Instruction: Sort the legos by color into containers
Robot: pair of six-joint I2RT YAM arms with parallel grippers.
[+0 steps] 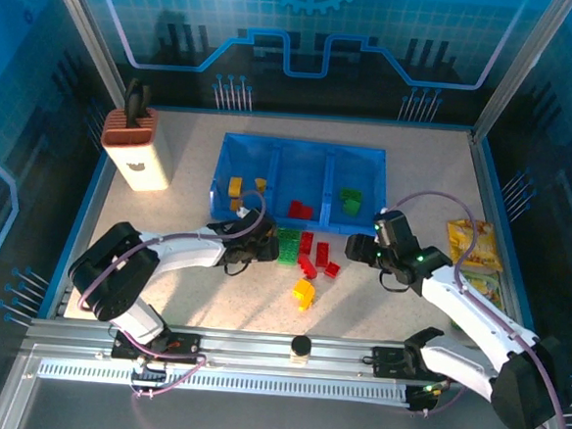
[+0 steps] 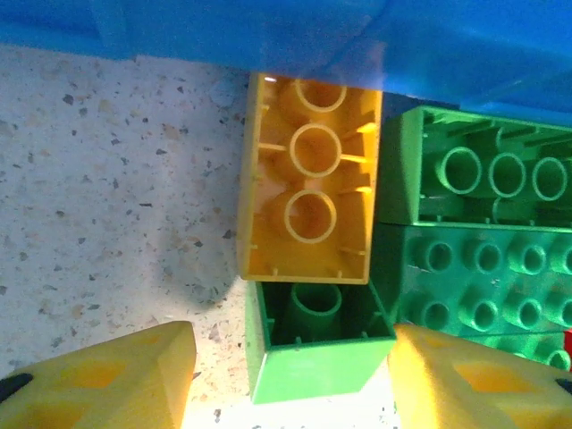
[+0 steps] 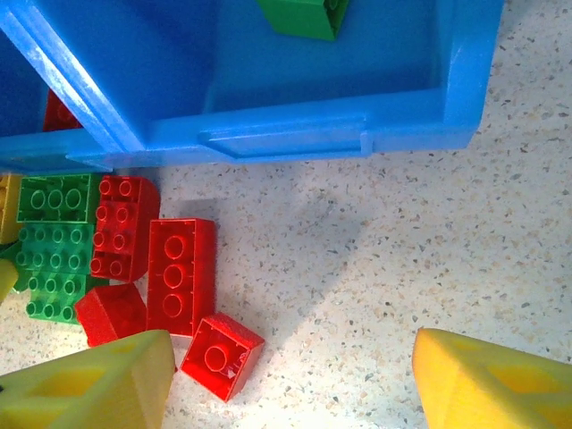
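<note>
At twelve o'clock on the table, on my overhead feed, sits the blue bin (image 1: 301, 144). Its nine o'clock compartment holds yellow bricks (image 1: 235, 186), the middle one a red brick (image 1: 299, 211), the three o'clock one a green brick (image 1: 351, 201). Just off the bin's six o'clock wall lies the loose pile: a green plate (image 1: 289, 246), several red bricks (image 1: 309, 265) and an orange-yellow brick (image 1: 303, 293) nearest me.

The left gripper (image 1: 267, 245) is down at the pile's nine o'clock edge. On its wrist feed the yellow fingers (image 2: 116, 384) straddle a small green brick (image 2: 317, 349), hollow side up. The jaws are partly open: there is clear table on the nine o'clock side, and the other finger is right at the brick's corner, contact I cannot tell. At twelve o'clock of that brick, an upturned yellow brick (image 2: 308, 201) butts against the bin wall. Larger green bricks (image 2: 483, 277) sit at three o'clock.

The right gripper (image 1: 355, 247) hangs at the pile's three o'clock side. On its wrist feed the jaws are wide, gripping nothing, bare speckled tabletop (image 3: 357, 268) between them. A small red brick (image 3: 222, 355) lies just beside the seven o'clock finger.
</note>
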